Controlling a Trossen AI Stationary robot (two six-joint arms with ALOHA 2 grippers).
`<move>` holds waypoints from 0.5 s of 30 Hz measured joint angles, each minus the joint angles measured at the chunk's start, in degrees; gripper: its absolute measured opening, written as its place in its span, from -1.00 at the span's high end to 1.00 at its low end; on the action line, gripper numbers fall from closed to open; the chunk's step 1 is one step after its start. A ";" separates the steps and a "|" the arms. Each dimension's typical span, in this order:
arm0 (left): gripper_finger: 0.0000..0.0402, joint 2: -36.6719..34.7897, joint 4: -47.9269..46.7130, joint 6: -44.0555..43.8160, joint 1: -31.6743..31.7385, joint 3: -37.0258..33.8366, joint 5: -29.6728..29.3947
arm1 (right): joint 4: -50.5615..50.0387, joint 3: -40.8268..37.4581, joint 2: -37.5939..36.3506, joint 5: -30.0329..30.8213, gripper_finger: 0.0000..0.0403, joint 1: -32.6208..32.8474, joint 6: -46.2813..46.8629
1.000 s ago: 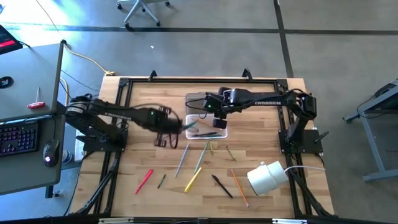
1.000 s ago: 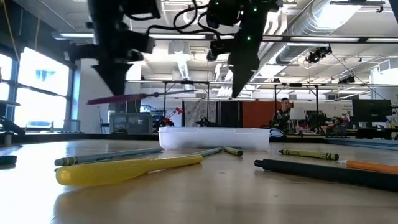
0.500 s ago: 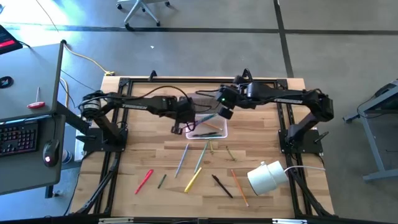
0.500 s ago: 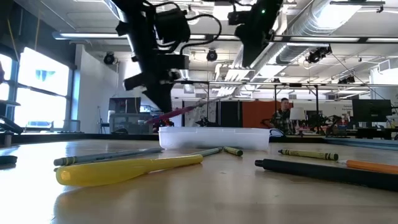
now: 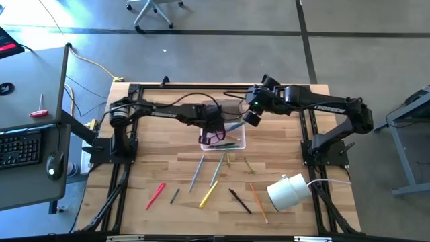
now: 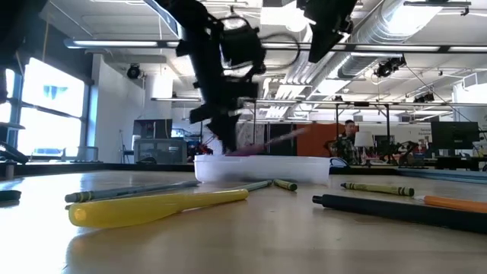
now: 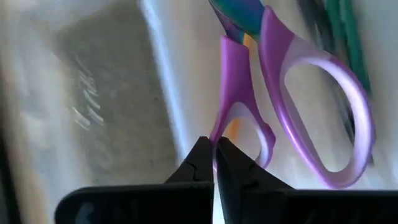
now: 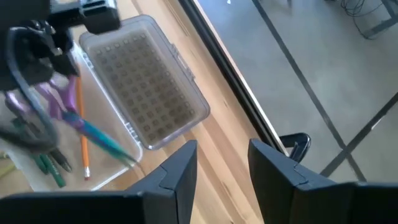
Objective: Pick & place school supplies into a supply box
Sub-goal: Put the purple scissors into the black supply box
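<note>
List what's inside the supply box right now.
In the supply box: an orange pencil, green markers, and purple-handled scissors held over it by the left gripper. That arm hides the rest.

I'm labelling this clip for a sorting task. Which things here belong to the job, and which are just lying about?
Part of the job:
- supply box
- purple scissors, gripped by the left claw over the box
- red pen, yellow marker and black marker on the table

Lying about:
- white roll
- keyboard and mouse on the side desk
</note>
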 joint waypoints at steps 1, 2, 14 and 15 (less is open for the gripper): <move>0.84 0.73 -1.27 -0.48 0.00 -0.08 -0.36 | -0.13 0.00 -0.04 -0.34 0.40 0.00 0.01; 0.84 1.36 -1.05 -0.66 0.00 0.01 -0.35 | -0.43 0.00 -0.04 -0.55 0.40 0.00 0.02; 0.48 1.83 -5.59 0.97 -0.02 0.05 -6.36 | -1.49 0.00 0.15 -1.76 0.40 0.00 -0.03; 0.44 1.83 -5.88 1.83 -0.02 0.05 -6.29 | -1.48 0.00 0.15 -1.77 0.40 0.00 -0.09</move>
